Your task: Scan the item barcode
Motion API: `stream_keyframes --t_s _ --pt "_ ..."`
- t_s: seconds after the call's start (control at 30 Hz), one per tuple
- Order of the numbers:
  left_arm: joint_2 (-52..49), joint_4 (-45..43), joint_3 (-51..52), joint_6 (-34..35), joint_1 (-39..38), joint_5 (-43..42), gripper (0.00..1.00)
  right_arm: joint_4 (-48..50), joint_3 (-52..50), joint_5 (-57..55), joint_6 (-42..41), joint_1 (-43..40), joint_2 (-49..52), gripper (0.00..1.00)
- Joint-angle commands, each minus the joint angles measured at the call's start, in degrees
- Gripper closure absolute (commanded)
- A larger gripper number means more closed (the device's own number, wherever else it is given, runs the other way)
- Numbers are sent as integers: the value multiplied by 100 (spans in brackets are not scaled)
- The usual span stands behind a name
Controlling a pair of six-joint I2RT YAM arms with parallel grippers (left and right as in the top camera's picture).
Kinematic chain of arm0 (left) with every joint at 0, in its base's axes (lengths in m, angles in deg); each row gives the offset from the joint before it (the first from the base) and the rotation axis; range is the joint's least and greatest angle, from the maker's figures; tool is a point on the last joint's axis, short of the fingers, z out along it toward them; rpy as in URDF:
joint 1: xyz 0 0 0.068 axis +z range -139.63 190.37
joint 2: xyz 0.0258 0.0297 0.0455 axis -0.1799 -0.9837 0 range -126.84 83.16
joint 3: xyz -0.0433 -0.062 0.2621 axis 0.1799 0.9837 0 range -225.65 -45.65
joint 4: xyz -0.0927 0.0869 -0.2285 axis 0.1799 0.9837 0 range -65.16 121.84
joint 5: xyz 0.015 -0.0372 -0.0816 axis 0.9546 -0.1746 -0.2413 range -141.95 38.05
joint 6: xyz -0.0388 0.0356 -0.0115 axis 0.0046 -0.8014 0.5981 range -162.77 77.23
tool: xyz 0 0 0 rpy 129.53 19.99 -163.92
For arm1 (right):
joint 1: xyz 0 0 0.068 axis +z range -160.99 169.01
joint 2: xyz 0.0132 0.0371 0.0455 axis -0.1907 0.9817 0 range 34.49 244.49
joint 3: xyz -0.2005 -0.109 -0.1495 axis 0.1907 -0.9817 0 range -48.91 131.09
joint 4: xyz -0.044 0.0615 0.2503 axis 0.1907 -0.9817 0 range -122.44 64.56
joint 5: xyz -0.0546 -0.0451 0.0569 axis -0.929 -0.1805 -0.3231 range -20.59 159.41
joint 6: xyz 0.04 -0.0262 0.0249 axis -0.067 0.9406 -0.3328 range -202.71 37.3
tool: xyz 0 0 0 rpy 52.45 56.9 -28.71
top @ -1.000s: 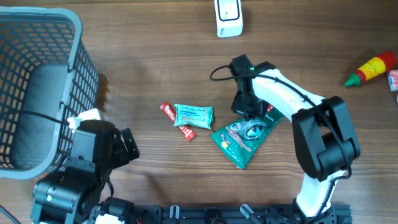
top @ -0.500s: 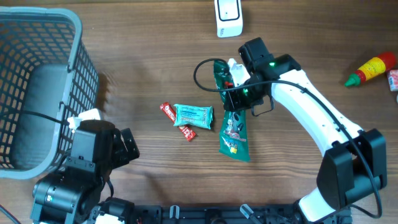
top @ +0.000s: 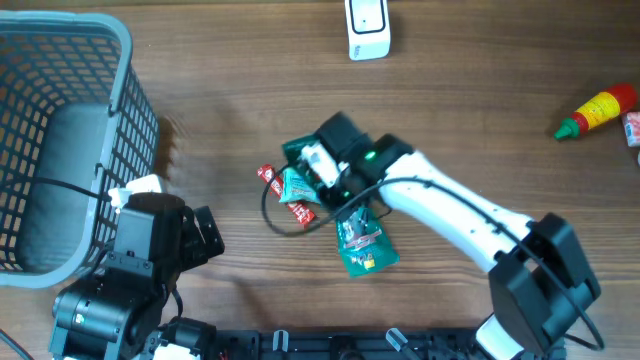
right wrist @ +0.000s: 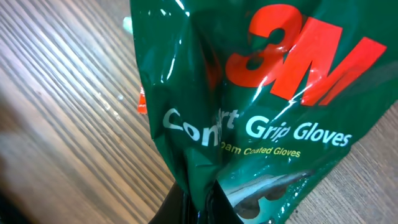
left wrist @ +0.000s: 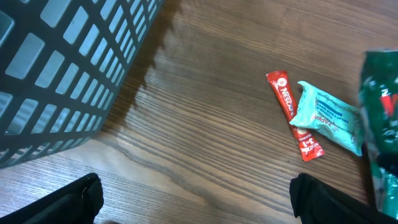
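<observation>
Right gripper [top: 330, 165] is clamped shut on a green glove bag [top: 360, 245]. The right wrist view shows the crumpled plastic pinched between the fingers [right wrist: 180, 208], with the printed face toward the camera. The bag sits over the middle of the table [top: 470, 90] and runs from the gripper down toward the near edge; can't tell if its lower end touches the wood. Its top end overlaps a teal snack wrapper [top: 297, 185], which lies across a red sachet [top: 268, 177] just to the left. The white scanner [top: 367, 28] is at the far edge, well apart from the bag. A red sauce bottle [top: 598, 108] is far right. Left gripper [left wrist: 196, 202] is spread wide with nothing in it, well above the table beside the grey basket [top: 125, 55].
</observation>
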Motion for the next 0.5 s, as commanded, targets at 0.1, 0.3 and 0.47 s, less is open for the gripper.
stream_keyframes --t_s 0.1,0.3,0.47 --pt "9 0 -7 -87 31 -28 0 201 -114 -1506 101 385 107 95" --pt "9 0 -7 -87 31 -28 0 459 -334 -1355 98 402 109 91" --pt "9 0 -7 -87 31 -28 0 490 -463 -964 122 476 109 91"
